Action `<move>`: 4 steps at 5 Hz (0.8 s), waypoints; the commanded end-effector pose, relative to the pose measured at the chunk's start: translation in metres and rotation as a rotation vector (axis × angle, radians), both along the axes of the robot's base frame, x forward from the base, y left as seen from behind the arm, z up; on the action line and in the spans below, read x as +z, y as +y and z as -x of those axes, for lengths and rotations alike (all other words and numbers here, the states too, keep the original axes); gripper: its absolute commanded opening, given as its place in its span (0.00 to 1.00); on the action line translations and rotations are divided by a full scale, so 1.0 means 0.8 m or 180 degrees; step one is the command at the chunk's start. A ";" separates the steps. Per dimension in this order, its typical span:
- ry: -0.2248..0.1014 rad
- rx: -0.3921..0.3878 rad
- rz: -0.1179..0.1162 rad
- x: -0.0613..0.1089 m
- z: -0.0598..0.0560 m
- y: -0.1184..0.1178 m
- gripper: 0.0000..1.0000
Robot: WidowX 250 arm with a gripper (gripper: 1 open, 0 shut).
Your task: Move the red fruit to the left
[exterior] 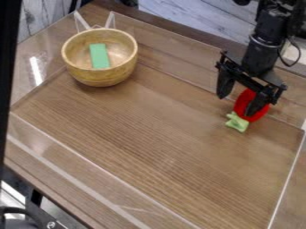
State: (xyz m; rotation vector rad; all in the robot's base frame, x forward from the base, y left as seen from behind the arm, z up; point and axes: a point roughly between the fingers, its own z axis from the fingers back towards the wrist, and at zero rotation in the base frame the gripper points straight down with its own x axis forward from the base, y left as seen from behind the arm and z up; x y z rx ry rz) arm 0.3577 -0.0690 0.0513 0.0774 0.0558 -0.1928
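Wood-grain tabletop (pixel 156 134): at three o'clock the gripper (pixel 249 92) stands fingers apart around the red fruit (pixel 250 108), probably lining up a grasp.

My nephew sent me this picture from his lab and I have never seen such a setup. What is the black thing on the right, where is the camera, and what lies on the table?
The black thing is a robot arm reaching down from the top right; at its end is a gripper, a clamp with two fingers. The one camera looks down at the table from the front, at a slant. On the wooden table stand two things. At the back left is a wooden bowl with a flat green block lying in it. On the right lies a small red fruit, a toy with a green leafy end pointing toward the camera. The fingers stand open on either side of the fruit, which rests on the table. It does not look gripped, though whether a finger touches it is hard to tell.
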 end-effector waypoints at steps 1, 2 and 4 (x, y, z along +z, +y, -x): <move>-0.0230 -0.0092 0.0056 0.012 -0.011 0.000 0.00; -0.0341 -0.0208 0.0147 0.044 -0.006 0.010 0.00; -0.0603 -0.0202 0.0293 0.081 -0.007 0.057 0.00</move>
